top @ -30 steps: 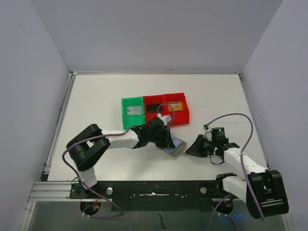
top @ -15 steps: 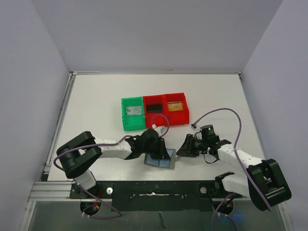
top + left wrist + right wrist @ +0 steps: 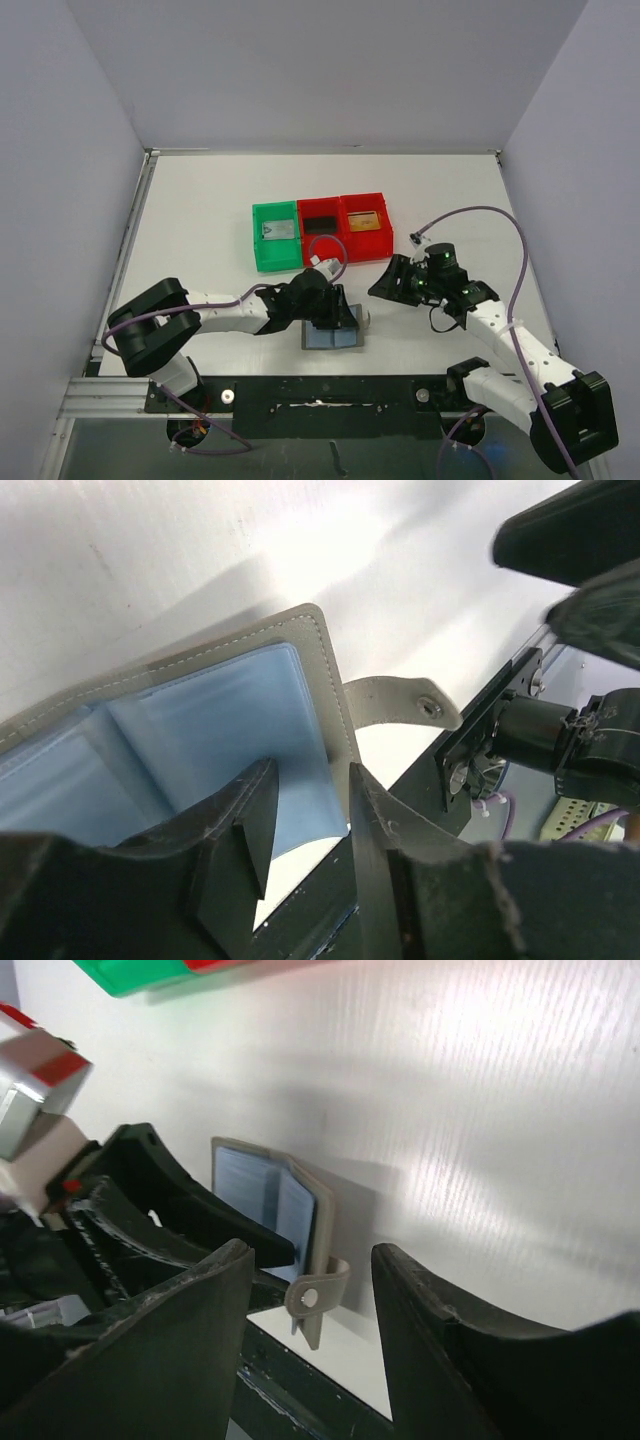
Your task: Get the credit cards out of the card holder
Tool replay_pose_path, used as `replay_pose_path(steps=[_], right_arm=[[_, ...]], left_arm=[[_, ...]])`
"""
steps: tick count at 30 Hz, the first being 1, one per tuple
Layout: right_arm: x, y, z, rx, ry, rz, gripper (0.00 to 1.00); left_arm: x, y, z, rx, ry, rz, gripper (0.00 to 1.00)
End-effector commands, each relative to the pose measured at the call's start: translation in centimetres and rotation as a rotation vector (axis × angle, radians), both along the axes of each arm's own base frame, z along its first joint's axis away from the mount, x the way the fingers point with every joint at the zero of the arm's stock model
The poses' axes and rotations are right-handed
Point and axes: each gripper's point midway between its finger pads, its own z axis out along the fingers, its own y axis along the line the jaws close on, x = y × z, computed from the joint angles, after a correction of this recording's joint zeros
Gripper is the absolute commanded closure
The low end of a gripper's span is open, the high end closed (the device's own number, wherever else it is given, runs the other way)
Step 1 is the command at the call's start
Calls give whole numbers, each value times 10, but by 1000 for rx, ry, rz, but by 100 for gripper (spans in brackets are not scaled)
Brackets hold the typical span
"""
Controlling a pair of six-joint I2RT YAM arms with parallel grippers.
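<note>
The card holder (image 3: 335, 335) lies open and flat near the table's front edge, its bluish pockets (image 3: 220, 730) up and its tab (image 3: 400, 700) sticking out to the right. My left gripper (image 3: 333, 317) (image 3: 310, 780) hangs just over it, open, its fingers either side of the holder's right border. No card shows in the pockets. A silvery credit card (image 3: 277, 230) lies in the green bin (image 3: 262, 250) and a black one (image 3: 320, 224) in the middle red bin. My right gripper (image 3: 388, 284) (image 3: 312, 1252) is open and empty, right of the holder (image 3: 270, 1200).
Three small bins stand in a row behind the holder: green, red (image 3: 318, 243), red (image 3: 370, 243). The rightmost bin holds an orange card (image 3: 364, 220). The table's front edge and the dark rail (image 3: 330, 920) run just below the holder.
The left gripper brought the tilted holder toward the front and left, laid it flat and opened. The right gripper moved up and back from the holder and opened.
</note>
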Motion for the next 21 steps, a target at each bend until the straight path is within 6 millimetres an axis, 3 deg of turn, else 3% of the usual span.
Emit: replay_pose_path(steps=[1, 7, 11, 17, 21], right_arm=[[8, 5, 20, 6, -28, -17, 49], [8, 34, 23, 91, -28, 18, 66], [9, 50, 14, 68, 4, 41, 77], [9, 72, -5, 14, 56, 101, 81], [1, 68, -32, -76, 118, 97, 82]], left_arm=[[8, -6, 21, -57, -54, 10, 64], [3, 1, 16, -51, -44, 14, 66], [-3, 5, 12, -51, -29, 3, 69], [-6, 6, 10, -52, -21, -9, 70], [-4, 10, 14, -44, -33, 7, 69]])
